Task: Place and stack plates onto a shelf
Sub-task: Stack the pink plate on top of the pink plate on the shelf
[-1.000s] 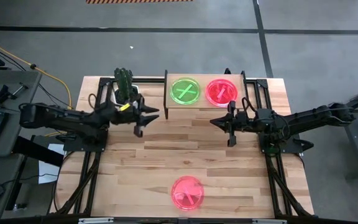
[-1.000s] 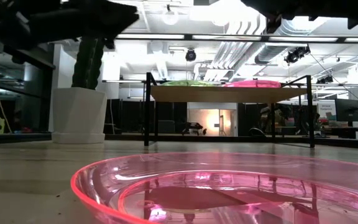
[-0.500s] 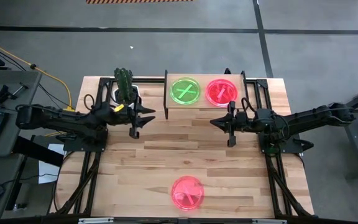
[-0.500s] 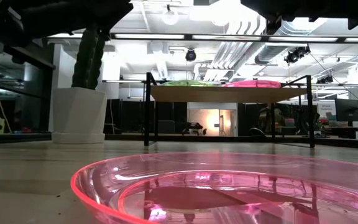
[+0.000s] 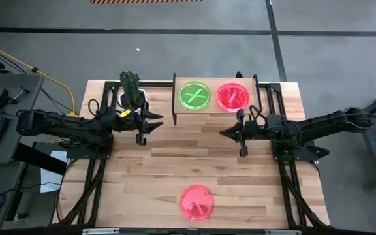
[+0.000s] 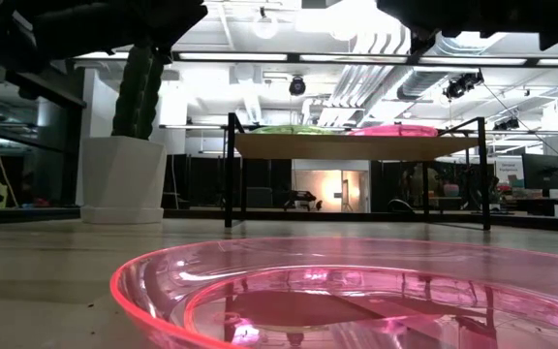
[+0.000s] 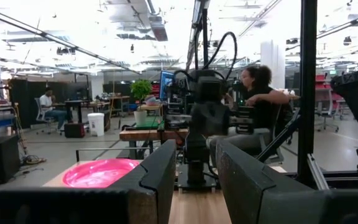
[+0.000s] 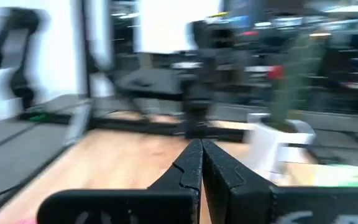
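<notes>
Plainly seen from above: light-wood shelf [image 5: 215, 115] at the table's [image 5: 162, 176] far edge, carrying one lime green plate [image 5: 194, 95] and one pink plate [image 5: 232, 96] side by side, filling the board edge to edge. Third disc, a pink plate near the front edge [image 5: 196, 201], alone, wide bare wood all round. Count on top view: two pink, one green; whether either shelf disc is a stack cannot be told.

Left gripper [image 5: 140, 125] just off the shelf's left end, beside the white cactus pot [image 5: 133, 98], fingers a narrow gap apart, holding nothing; own wrist view confirms the gap between fingers [image 7: 161, 180], and shows a pink plate [image 7: 102, 172] plus a seated person [image 7: 260, 99] beyond the table. Right gripper [image 5: 241, 134] in front of the shelf's right half, clear of it, fingers [image 8: 191, 165] pressed together, empty.

Low view alone: front plate's rim [image 6: 163, 281] filling the foreground, open floor under the shelf's thin black legs [image 6: 229, 170].
</notes>
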Available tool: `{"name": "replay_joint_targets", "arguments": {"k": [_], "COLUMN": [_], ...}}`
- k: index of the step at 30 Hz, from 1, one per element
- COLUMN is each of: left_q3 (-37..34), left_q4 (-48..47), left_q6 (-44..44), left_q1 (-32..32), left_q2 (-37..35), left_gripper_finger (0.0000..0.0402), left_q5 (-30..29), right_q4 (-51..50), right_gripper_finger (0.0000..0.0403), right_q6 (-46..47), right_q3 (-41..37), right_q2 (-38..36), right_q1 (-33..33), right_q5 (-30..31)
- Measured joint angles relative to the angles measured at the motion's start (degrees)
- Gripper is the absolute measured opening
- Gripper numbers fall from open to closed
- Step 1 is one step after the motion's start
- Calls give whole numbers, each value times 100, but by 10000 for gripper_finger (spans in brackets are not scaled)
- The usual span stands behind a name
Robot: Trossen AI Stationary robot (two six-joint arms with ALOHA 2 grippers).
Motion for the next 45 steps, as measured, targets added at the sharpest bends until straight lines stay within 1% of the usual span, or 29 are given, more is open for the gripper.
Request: {"name": "replay_joint_targets", "arguments": {"k": [3, 5, 8, 11, 15, 19, 23, 27, 30, 34, 38, 45], "left_q3": [0, 0, 0, 0, 0, 0, 0, 0, 0, 0, 0, 0], "left_q4": [0, 0, 1, 0, 0, 0, -4, -4, -4, -4, -4, -4], "left_q6": [14, 79, 146, 146, 117, -2, -3, -3, -3, -6, -7, -7], "left_q1": [0, 0, 0, 0, 0, 0, 0, 0, 1, 1, 0, 1], "left_q2": [0, 0, 0, 0, 0, 0, 0, 0, 0, 0, 0, 0], "left_gripper_finger": [104, 104, 104, 104, 104, 104, 104, 104, 104, 104, 104, 104], "left_q5": [-2, -2, 0, 0, 0, 0, 0, 0, 0, 0, 0, 0], "right_q4": [65, -19, -504, -1392, -2460, -3090, -3103, -3043, -2984, -2667, -2397, -2388], "right_gripper_finger": [0, 0, 0, 0, 0, 0, 0, 0, 0, 0, 0, 0], "right_q6": [0, -44, -372, -588, -504, -142, -49, 182, 391, 636, 656, 774], "right_q3": [27, 190, 692, 1362, 2233, 2819, 3125, 3210, 3211, 3211, 3211, 3211], "right_q2": [310, 636, 1238, 1871, 2646, 3334, 3934, 4411, 4722, 5111, 5486, 5743], "right_q1": [35, 180, 494, 741, 938, 1143, 1395, 1626, 1749, 1833, 1840, 1797], "right_q5": [-956, -1202, -1171, -1087, -1087, -1262, -1638, -1849, -1855, -1853, -1816, -1788]}}
